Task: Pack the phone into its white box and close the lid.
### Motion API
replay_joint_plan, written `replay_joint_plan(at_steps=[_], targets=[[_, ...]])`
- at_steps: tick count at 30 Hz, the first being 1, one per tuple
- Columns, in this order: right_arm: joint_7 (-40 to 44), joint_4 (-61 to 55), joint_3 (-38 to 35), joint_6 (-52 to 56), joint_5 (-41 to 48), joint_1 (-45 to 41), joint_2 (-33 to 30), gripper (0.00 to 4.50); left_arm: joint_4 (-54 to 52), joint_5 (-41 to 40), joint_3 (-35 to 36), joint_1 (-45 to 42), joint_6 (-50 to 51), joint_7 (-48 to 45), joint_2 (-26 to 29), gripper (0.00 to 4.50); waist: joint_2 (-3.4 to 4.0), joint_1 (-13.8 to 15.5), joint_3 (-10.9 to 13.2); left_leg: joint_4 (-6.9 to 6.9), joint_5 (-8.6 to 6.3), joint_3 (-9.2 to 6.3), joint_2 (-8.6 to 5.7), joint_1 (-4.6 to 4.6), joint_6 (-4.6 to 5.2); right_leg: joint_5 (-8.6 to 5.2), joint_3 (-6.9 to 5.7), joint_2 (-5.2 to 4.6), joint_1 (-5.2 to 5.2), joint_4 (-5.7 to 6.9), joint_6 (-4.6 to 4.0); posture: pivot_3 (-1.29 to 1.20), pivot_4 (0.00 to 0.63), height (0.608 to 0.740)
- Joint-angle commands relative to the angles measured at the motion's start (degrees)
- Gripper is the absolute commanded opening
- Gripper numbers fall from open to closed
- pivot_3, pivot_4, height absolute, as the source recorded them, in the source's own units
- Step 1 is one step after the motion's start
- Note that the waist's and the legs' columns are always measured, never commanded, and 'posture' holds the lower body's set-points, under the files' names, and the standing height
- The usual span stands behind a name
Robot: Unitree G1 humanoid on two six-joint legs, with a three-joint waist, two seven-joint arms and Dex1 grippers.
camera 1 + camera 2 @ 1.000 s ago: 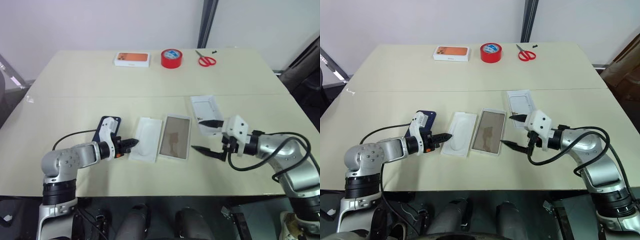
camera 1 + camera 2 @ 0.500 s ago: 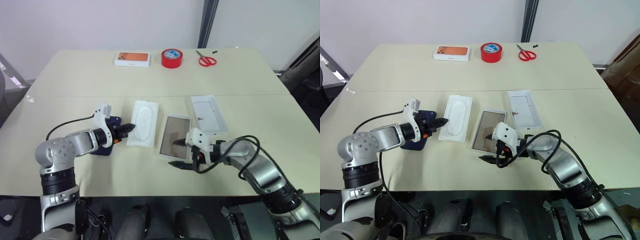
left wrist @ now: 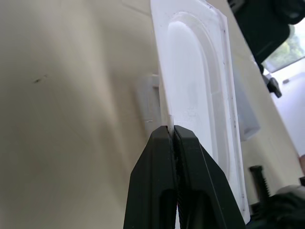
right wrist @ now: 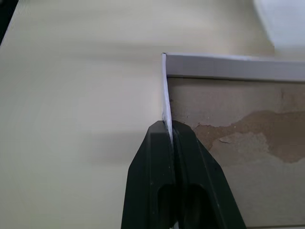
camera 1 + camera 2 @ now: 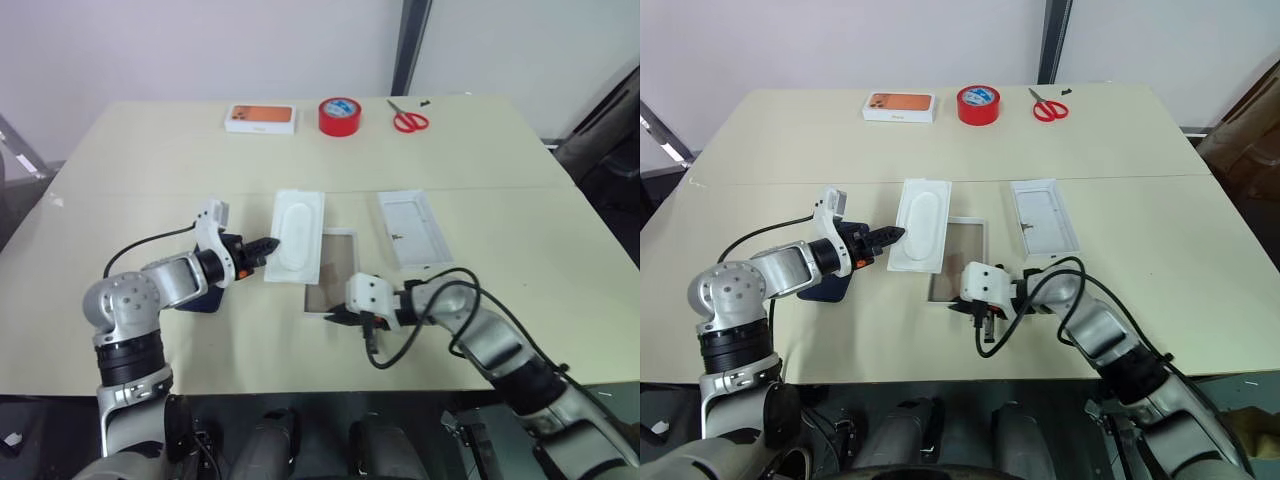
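The phone point(image 5: 826, 288) lies on the table point(image 5: 1160, 180), mostly hidden behind the left arm, just a dark blue edge showing. The white box point(image 5: 330, 275) sits mid-table, partly covered by the thin white insert point(image 5: 296, 236) that the left gripper point(image 5: 268, 248) pinches by its edge. Right gripper point(image 4: 167, 131) is clamped on the box's near wall. The lid point(image 5: 413, 228) lies inside-up beside it. Far edge: orange-picture box point(image 5: 262, 118), red tape roll point(image 5: 340, 115), scissors point(image 5: 407, 121).
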Motion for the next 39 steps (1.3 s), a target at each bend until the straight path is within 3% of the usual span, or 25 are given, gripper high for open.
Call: replay_joint_plan(at_steps=[1,2,4,9,15,23,24,25,31,38,39], targets=[[-0.13,1.75,-0.33,-2.13,-0.99,-1.93,1.44,0.03,-1.74,-1.06,0.24,-0.37,0.14,1.12,-0.71,0.0,-0.01,-0.02,0.0,0.0,0.0,0.0,0.0,0.0,0.0,0.0,0.0,0.0,0.0,0.0,0.0,0.0,0.15,0.734],[-0.08,2.43,-0.5,-2.58,-1.18,-2.17,1.72,0.47,-2.1,-1.03,-0.09,-0.07,0.18,1.35,-0.94,0.0,-0.01,0.01,0.0,0.01,0.0,0.0,0.0,0.0,0.0,0.0,0.0,0.0,0.01,0.0,0.0,0.0,0.15,0.734],[-0.39,2.92,-0.93,-3.74,-1.8,-2.22,1.93,0.86,-2.73,-1.27,-0.14,0.38,0.33,1.82,-1.49,0.0,-0.01,0.0,0.0,0.01,0.0,-0.01,-0.01,0.0,0.0,0.0,0.0,0.0,0.01,0.0,0.0,0.0,0.15,0.734],[-1.23,0.47,-3.71,-1.35,-0.39,-1.22,1.66,3.33,-3.74,-1.34,-0.28,1.48,0.37,2.32,-1.71,0.0,-0.01,-0.55,0.0,-0.02,0.01,-0.02,0.0,0.0,-0.01,0.0,0.0,0.0,-0.01,0.0,0.0,0.0,0.15,0.734],[0.75,-7.74,-11.07,3.75,4.13,4.45,-5.49,3.33,-5.77,-1.48,-0.69,2.81,1.41,3.79,-1.88,0.0,-0.01,-0.27,0.0,0.01,0.01,-0.05,-0.02,-0.03,-0.02,0.0,-0.01,-0.01,0.01,-0.03,0.0,0.0,0.15,0.734],[-2.78,-4.12,-16.59,1.71,3.44,5.49,-7.46,3.33,-8.31,-0.87,-1.55,5.63,1.99,6.89,-4.9,0.0,-0.02,-0.53,0.0,-0.04,0.01,-0.02,0.0,-0.02,-0.01,0.0,0.01,0.0,-0.01,-0.01,0.0,0.0,0.15,0.734],[-3.0,-3.81,-16.64,1.44,3.27,5.32,-7.36,3.4,-8.48,-0.77,-1.71,5.75,1.98,7.03,-5.02,0.61,-0.02,-0.51,0.0,-0.04,0.01,-0.03,0.0,-0.02,-0.01,0.0,0.02,0.0,-0.01,-0.01,0.0,0.0,0.15,0.734],[-3.12,-3.56,-16.68,1.27,3.27,5.1,-7.24,3.4,-8.68,-0.74,-1.9,5.85,1.93,7.11,-5.1,0.82,-0.02,-0.5,0.01,-0.03,0.01,-0.02,0.0,-0.02,-0.01,0.0,0.02,0.0,0.0,-0.01,0.0,0.0,0.15,0.734],[-5.21,-1.25,-17.57,0.41,3.85,2.56,-5.5,3.4,-9.58,-1.39,-1.2,5.31,2.02,7.75,-5.09,3.73,-0.02,-0.49,0.01,-0.01,0.01,-0.01,-0.01,-0.02,-0.01,0.0,0.02,0.0,0.01,-0.01,0.0,0.0,0.15,0.734],[-8.1,-0.63,-18.89,5.2,8.64,-3.5,2.22,3.4,-11.94,-1.61,-3.08,5.36,-2.81,2.23,-0.61,3.73,-0.02,-0.66,0.01,-0.06,0.02,-0.02,0.01,-0.02,-0.03,0.0,0.02,0.02,-0.03,-0.01,0.0,0.0,0.15,0.734],[-8.57,-0.36,-18.38,5.72,8.51,-4.18,3.18,3.14,-13.04,0.29,-5.04,5.99,-5.91,-0.2,1.74,3.77,-0.02,-0.66,0.01,-0.07,0.03,-0.02,0.01,-0.03,-0.05,0.0,0.02,0.03,-0.05,-0.01,0.0,0.0,0.15,0.734]])
